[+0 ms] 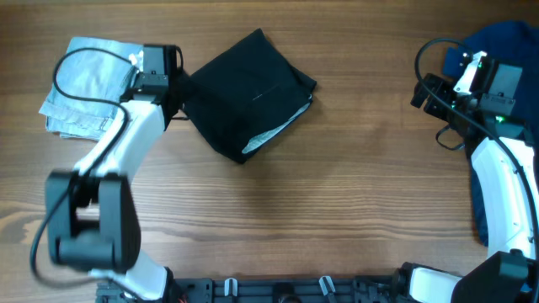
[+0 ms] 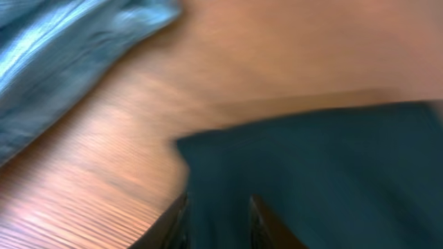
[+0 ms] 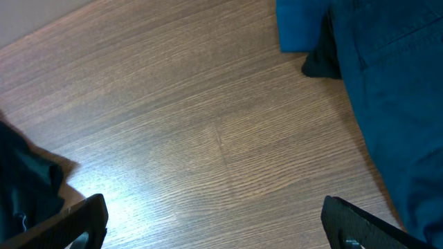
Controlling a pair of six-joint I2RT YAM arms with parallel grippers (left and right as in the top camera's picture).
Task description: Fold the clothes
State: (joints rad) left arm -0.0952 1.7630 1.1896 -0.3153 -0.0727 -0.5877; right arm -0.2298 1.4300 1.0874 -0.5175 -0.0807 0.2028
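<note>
Left gripper (image 2: 218,223) stands slightly parted at the edge of the soft, limp-looking black shorts (image 1: 248,93), folded left of centre on the table (image 1: 354,194) and best pinched at a corner, I think, while the right gripper (image 3: 214,225) hangs wide open.

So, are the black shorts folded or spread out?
Folded. The black shorts lie as a compact, roughly square bundle, and stacked layers with a pale strip show along the lower right edge.
</note>
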